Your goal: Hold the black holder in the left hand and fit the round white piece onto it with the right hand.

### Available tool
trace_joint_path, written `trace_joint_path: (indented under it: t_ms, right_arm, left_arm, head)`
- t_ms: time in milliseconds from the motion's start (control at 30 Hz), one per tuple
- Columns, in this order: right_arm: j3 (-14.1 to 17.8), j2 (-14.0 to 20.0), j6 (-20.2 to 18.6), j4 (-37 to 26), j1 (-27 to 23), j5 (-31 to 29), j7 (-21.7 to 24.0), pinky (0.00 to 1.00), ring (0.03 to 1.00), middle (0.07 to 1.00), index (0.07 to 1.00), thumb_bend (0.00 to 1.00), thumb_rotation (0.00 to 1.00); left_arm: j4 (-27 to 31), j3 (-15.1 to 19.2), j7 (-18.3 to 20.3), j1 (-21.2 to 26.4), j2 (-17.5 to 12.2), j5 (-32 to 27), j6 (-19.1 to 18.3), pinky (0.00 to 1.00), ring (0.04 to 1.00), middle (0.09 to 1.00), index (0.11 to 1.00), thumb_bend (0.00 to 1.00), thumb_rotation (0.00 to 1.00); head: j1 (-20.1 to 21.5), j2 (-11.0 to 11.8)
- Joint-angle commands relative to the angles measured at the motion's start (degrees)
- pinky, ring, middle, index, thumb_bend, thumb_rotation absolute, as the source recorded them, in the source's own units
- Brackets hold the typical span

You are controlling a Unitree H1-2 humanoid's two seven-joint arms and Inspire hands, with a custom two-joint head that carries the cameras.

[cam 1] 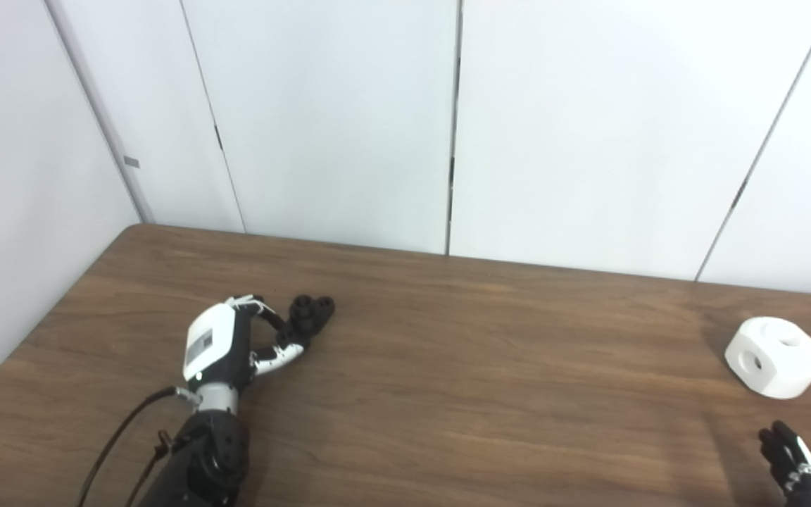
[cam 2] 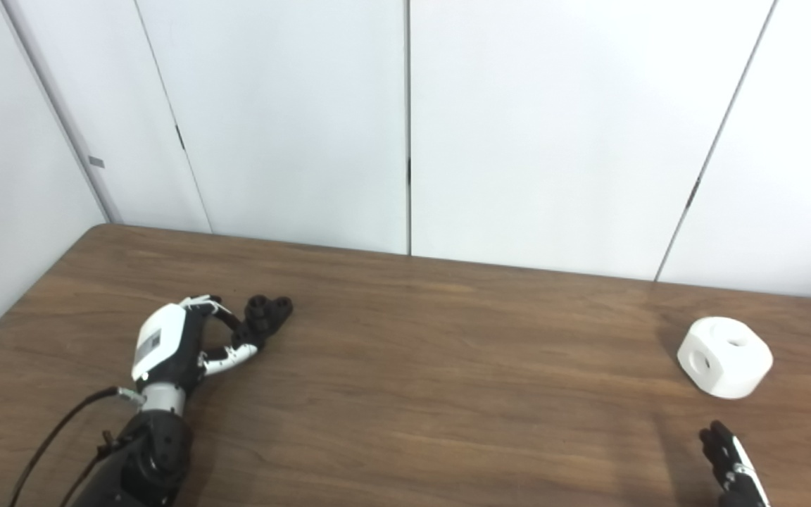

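Left hand (cam 1: 226,345): resting on the desk (cam 1: 448,366), fingers (cam 1: 280,358) curled against the black holder (cam 1: 310,313), touching it; a firm grasp cannot be told.
Black holder: lying on the desk at its left.
Round white piece (cam 1: 775,357): on the desk, far right, untouched.
Right hand (cam 1: 796,468): only fingertips show at the bottom edge near the white piece, holding nothing; spread cannot be told.

On the table (cam 1: 448,394), the holder (cam 1: 310,313) lies far left, the round piece (cam 1: 775,355) far right.
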State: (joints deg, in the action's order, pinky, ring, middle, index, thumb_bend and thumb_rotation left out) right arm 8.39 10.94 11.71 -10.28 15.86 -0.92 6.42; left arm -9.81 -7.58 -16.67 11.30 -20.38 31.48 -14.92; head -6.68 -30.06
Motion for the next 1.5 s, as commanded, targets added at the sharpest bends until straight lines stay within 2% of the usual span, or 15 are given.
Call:
trace_joint_path:
  t_ms: [0, 200, 333, 400, 533, 667, 1067, 1333, 1467]
  right_arm:
    - [-1.3, -2.1, 0.0, 3.5, 2.7, 0.3, -1.0, 1.0, 0.96, 0.945, 0.955, 0.49, 1.0]
    - [-1.5, -2.5, -0.4, 2.7, 2.7, 1.8, -1.5, 1.0, 0.951, 0.939, 0.953, 0.49, 1.0]
    - [-1.8, -2.7, -0.3, 2.3, 2.7, 2.3, -2.0, 1.0, 0.941, 0.931, 0.946, 0.49, 1.0]
    - [-2.0, -2.9, -0.4, 1.8, 2.8, 2.5, -2.2, 1.0, 0.943, 0.932, 0.945, 0.48, 1.0]
    - [-2.5, -3.1, -1.2, 0.3, 3.3, 3.0, -2.6, 0.99, 0.937, 0.929, 0.941, 0.49, 1.0]
    - [-3.1, -3.3, -2.1, -1.3, 3.8, 3.6, -2.8, 0.99, 0.931, 0.928, 0.938, 0.49, 1.0]
    - [-4.9, -4.7, -6.1, -5.4, 4.1, 5.3, -4.1, 0.98, 0.932, 0.933, 0.941, 0.48, 1.0]
    - [-6.6, -4.5, -9.0, -8.1, 3.9, 6.4, -5.6, 0.96, 0.921, 0.926, 0.935, 0.52, 1.0]
    - [-7.1, -4.5, -10.8, -9.2, 3.7, 6.2, -6.2, 0.95, 0.921, 0.926, 0.937, 0.53, 1.0]
  left_arm:
    - [2.1, -2.6, 3.0, -1.2, 0.1, 1.5, 1.9, 0.96, 0.917, 0.84, 0.49, 0.51, 0.05]
    - [6.3, -6.5, 6.1, -4.3, -0.3, 3.0, 3.9, 0.94, 0.911, 0.839, 0.491, 0.51, 0.05]
    - [10.4, -9.5, 8.4, -6.7, 0.3, 4.7, 3.7, 0.93, 0.911, 0.838, 0.491, 0.51, 0.05]
    - [11.5, -11.3, 9.4, -7.8, 0.3, 5.4, 5.1, 0.9, 0.916, 0.843, 0.49, 0.51, 0.05]
    - [12.0, -14.3, 10.1, -9.1, 0.3, 7.3, 7.8, 0.92, 0.927, 0.846, 0.49, 0.51, 0.05]
    - [14.1, -16.5, 12.3, -10.1, 0.4, 9.1, 7.2, 0.94, 0.922, 0.848, 0.49, 0.51, 0.05]
    - [21.0, -19.7, 18.5, -13.8, -0.9, 9.0, 9.5, 0.94, 0.918, 0.848, 0.489, 0.51, 0.04]
    - [22.0, -21.9, 20.7, -15.4, -3.0, 9.7, 14.3, 0.92, 0.908, 0.842, 0.488, 0.51, 0.04]
    - [21.9, -22.8, 20.7, -16.0, -3.5, 10.2, 16.1, 0.92, 0.906, 0.841, 0.488, 0.52, 0.05]
  head:
    - [0.5, -0.5]
    - [1.7, -1.8]
    - [2.8, -3.0]
    - [3.2, -3.5]
    - [4.8, -4.7]
    - [6.2, -6.0]
    - [11.1, -11.0]
    - [13.1, -14.3]
    - [13.7, -15.5]
